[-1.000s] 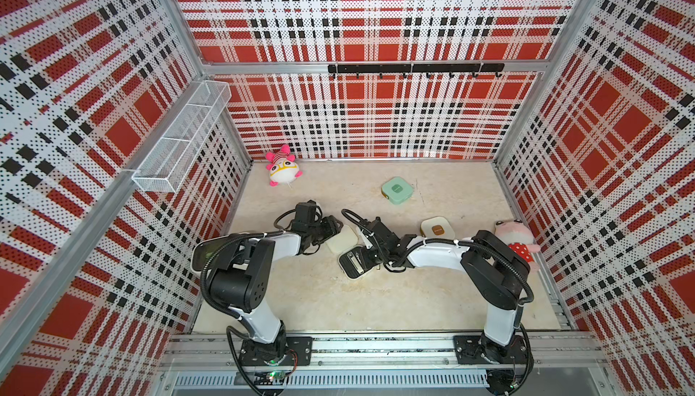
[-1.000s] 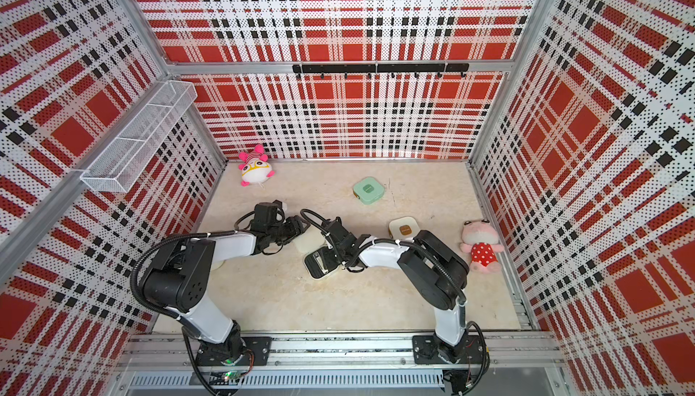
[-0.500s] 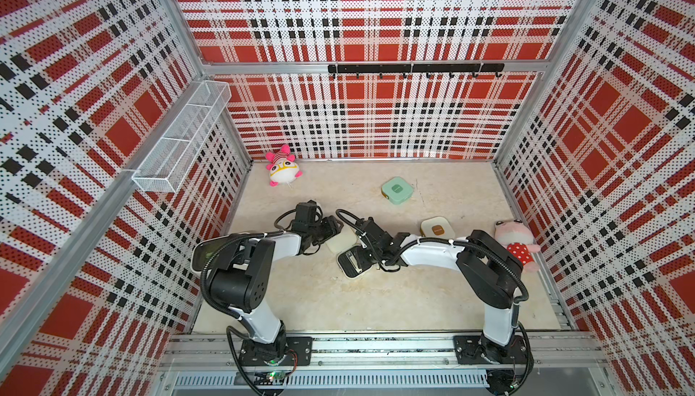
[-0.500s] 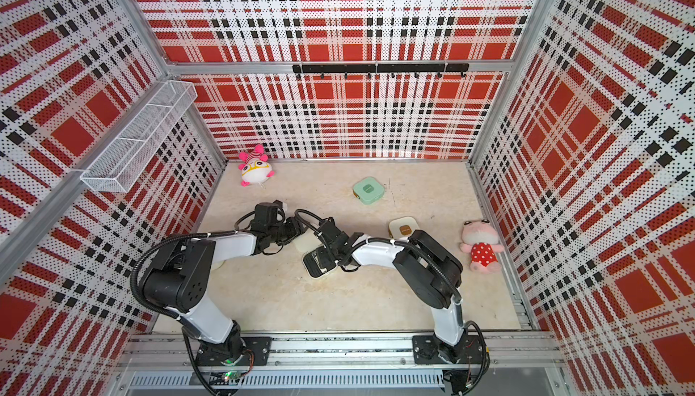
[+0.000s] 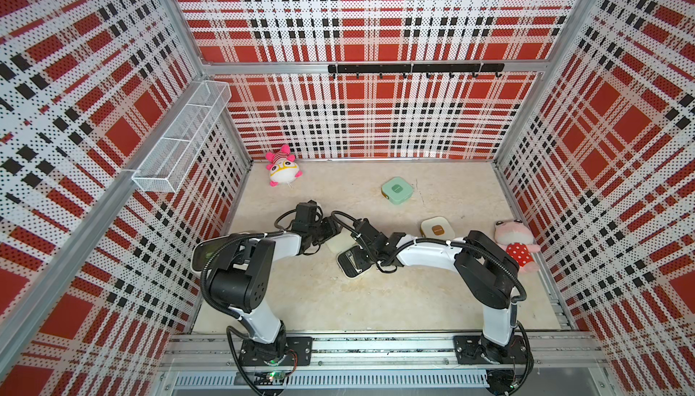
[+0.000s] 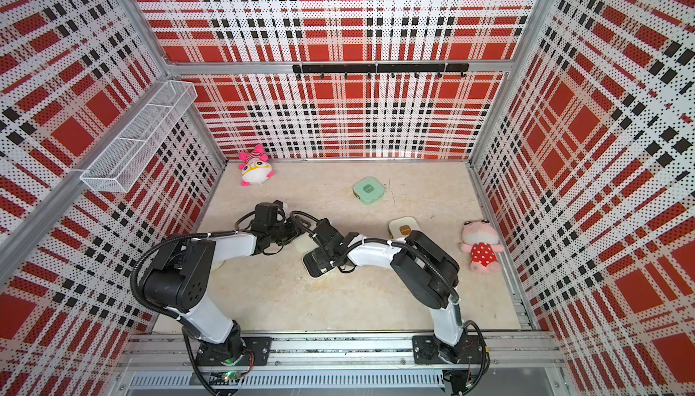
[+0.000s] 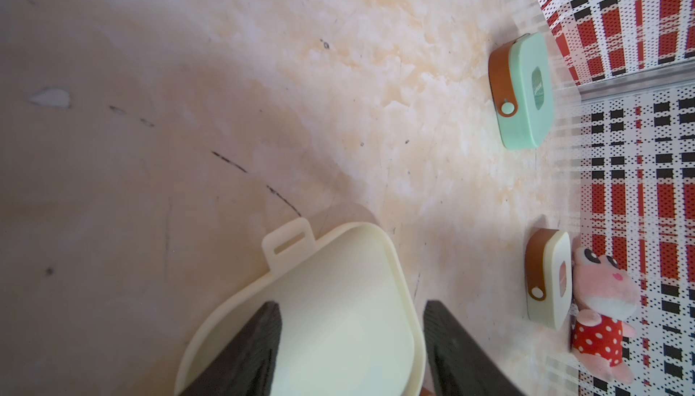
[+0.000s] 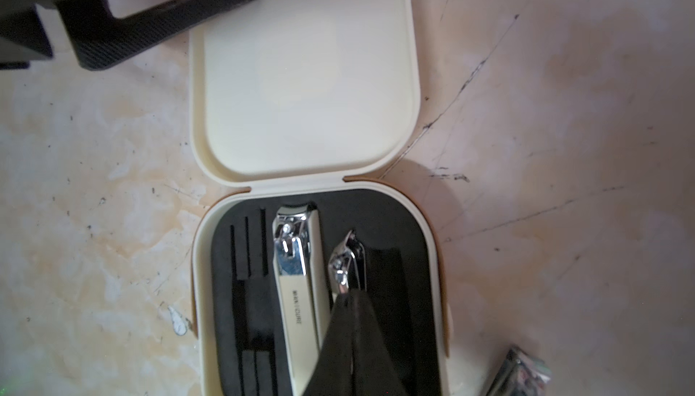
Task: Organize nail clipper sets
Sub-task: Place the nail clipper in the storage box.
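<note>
Overhead pair; wrist-cams close, perhaps sideways

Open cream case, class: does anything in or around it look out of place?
Yes. A silver metal tool lies loose on the table outside the open cream case. The small clipper, in the shut right pincer, tilts askew over the black tray.
</note>
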Controlling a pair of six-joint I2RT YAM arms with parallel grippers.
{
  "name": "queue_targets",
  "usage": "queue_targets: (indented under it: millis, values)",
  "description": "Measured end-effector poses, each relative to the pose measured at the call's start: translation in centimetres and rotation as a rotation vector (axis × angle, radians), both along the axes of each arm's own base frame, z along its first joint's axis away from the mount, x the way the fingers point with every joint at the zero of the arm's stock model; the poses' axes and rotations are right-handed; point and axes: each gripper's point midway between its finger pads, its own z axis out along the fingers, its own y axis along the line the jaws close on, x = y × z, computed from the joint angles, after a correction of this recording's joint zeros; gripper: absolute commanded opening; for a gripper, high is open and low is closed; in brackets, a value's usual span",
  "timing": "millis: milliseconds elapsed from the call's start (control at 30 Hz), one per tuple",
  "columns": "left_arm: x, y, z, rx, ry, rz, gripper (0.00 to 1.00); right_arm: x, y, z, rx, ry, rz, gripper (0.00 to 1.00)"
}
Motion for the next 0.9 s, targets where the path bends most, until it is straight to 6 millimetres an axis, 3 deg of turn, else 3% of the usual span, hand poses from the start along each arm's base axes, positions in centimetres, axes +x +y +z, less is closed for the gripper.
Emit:
queue_targets:
  millis: [333, 633, 900]
  values:
    - [0.0, 0.0, 0.0, 0.000, 0.000, -0.001, 0.65, 0.0, -0.2, 0.9, -0.052, 0.014, 0.015, 0.21]
    - [0.0, 0.0, 0.0, 0.000, 0.000, -0.001, 0.65, 0.8, 0.2, 2.2, -0.053, -0.009, 0.015, 0.22]
    - [0.0, 0.0, 0.0, 0.001, 0.000, -0.001, 0.65, 1.9, 1.2, 2.3, -0.061, -0.011, 0.008, 0.29]
